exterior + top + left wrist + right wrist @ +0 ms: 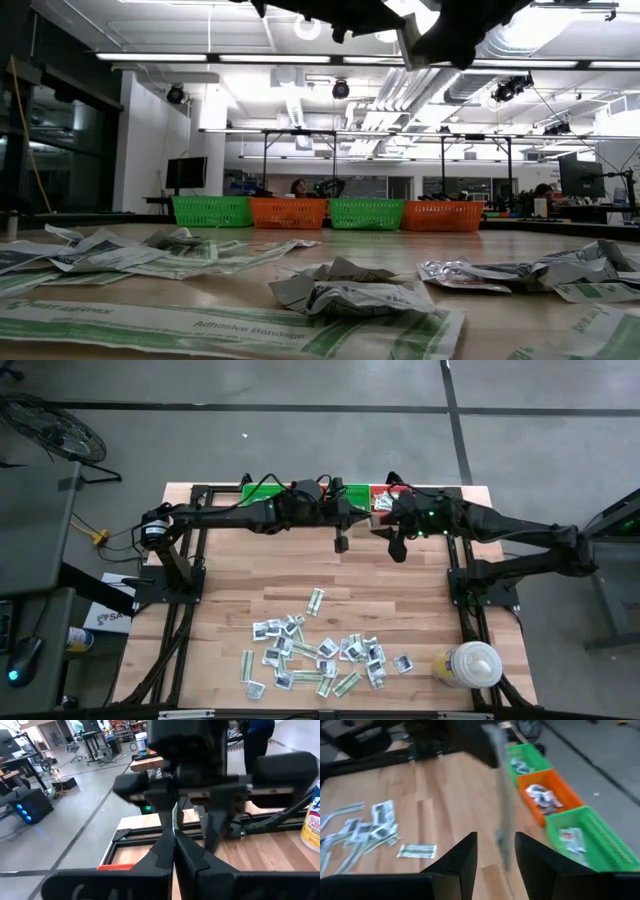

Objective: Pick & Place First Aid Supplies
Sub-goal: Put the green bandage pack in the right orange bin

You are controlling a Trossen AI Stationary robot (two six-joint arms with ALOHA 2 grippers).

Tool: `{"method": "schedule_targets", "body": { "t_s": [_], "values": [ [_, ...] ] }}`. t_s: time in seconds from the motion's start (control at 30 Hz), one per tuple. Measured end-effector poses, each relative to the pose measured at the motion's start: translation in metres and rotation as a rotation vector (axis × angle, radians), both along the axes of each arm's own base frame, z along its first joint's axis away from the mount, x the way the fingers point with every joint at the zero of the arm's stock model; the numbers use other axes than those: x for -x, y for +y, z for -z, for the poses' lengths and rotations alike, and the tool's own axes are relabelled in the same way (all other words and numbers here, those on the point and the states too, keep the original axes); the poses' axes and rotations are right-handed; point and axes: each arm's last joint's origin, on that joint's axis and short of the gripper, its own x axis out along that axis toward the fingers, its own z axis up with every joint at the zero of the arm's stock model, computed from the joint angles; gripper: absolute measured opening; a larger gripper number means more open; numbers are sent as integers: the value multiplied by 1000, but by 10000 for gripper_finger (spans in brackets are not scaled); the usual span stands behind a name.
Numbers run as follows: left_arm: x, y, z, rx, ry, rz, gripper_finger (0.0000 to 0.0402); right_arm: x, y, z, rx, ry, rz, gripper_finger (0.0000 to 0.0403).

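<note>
Dark arms (250,515) — black cables.

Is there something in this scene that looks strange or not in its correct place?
No. A strip packet is held by the left gripper between the open jaws of the right gripper, not yet gripped by them. The other packets lie scattered in a crumpled heap on the table.

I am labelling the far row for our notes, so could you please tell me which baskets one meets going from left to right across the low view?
Green basket → orange basket → second green basket → second orange basket, all in one row along the table's far edge.
</note>
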Motion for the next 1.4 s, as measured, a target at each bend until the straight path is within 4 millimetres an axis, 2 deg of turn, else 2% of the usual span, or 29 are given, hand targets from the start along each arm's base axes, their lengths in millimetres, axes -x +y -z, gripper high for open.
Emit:
{"method": "schedule_targets", "body": {
  "t_s": [0.23,0.53,0.87,1.0,1.1,1.2,1.3,1.4],
  "values": [
    [0,-1,0,3,3,18,0,-9,-3,7,-16,26,10,113],
    [0,-1,2,6,20,18,0,-5,-2,3,17,17,16,8],
    [0,-1,2,-33,26,22,4,-4,-2,4,1,16,27,1],
    [0,-1,1,-63,23,27,39,-3,-2,5,-3,30,42,1],
    [1,0,0,-90,25,20,84,-1,-6,7,-5,57,69,1],
    [8,3,-9,-102,7,-5,132,3,-11,10,-15,90,98,1],
    [22,9,-20,-121,19,-27,168,8,-19,13,-35,122,125,0],
    [39,18,-30,-120,67,-74,184,13,-29,16,-56,155,155,0]
  ]
}}
